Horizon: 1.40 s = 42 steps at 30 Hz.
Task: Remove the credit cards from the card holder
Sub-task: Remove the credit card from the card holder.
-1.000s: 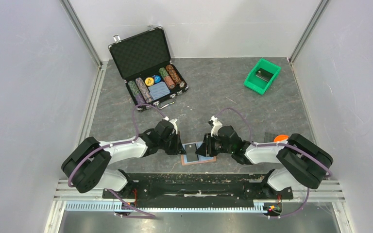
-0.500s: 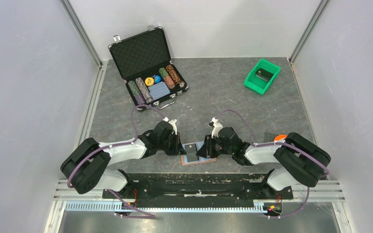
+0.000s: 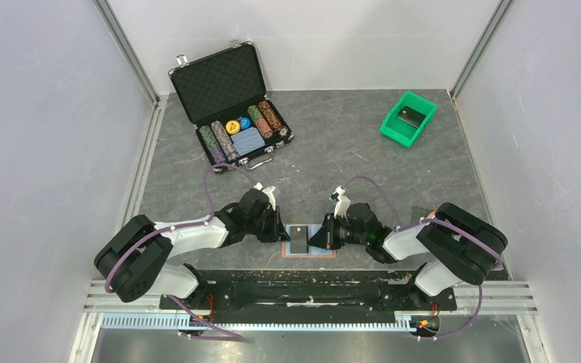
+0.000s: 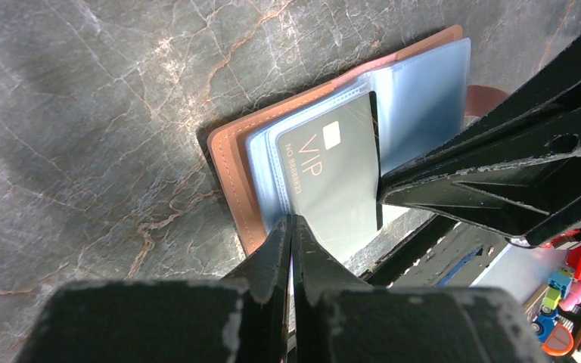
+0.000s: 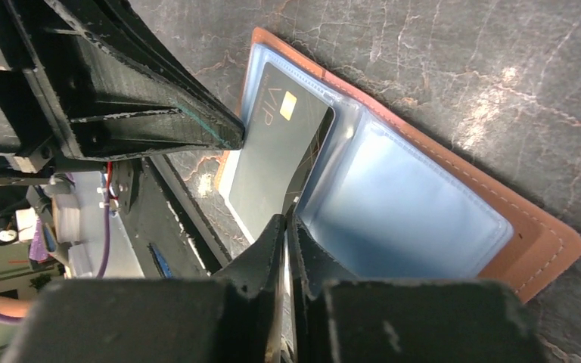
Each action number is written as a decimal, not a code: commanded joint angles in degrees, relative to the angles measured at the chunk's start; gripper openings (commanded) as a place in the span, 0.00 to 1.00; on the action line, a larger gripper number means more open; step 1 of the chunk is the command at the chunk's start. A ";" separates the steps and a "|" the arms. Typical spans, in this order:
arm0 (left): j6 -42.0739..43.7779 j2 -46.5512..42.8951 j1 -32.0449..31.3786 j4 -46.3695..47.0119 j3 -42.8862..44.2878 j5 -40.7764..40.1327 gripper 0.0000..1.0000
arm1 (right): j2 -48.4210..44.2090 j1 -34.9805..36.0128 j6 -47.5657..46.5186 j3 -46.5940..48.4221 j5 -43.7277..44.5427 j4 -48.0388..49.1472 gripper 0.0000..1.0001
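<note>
One brown card holder (image 5: 545, 234) lies open and flat at the near edge of the counter (image 3: 363, 151), with its blue sleeves facing up. One dark credit card (image 5: 276, 159) marked VIP sticks partway out of a sleeve. Two tools meet over it. The left tool (image 4: 291, 223) is squeezed tight, and its tip touches the sleeve's edge. The right tool (image 5: 286, 221) is narrow and pinches the card's edge. Far back stand one open black case (image 3: 227, 83) of chips and one green bin (image 3: 408, 119). Since a second ago the right tool has closed down and its arm has swung nearer. The left tool has stayed put.
</note>
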 commanded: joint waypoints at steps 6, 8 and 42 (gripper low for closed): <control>0.94 0.93 -0.13 -0.70 -1.50 -0.16 0.06 | 0.48 -1.71 4.16 -2.99 -3.78 12.48 0.00; 0.92 0.85 -0.12 -0.76 -1.81 -0.30 0.06 | 0.40 -1.96 4.17 -3.13 -3.97 12.50 0.00; -0.05 1.21 -0.13 1.08 -3.20 1.53 0.10 | 3.87 -3.21 3.94 -0.18 -5.15 9.00 0.20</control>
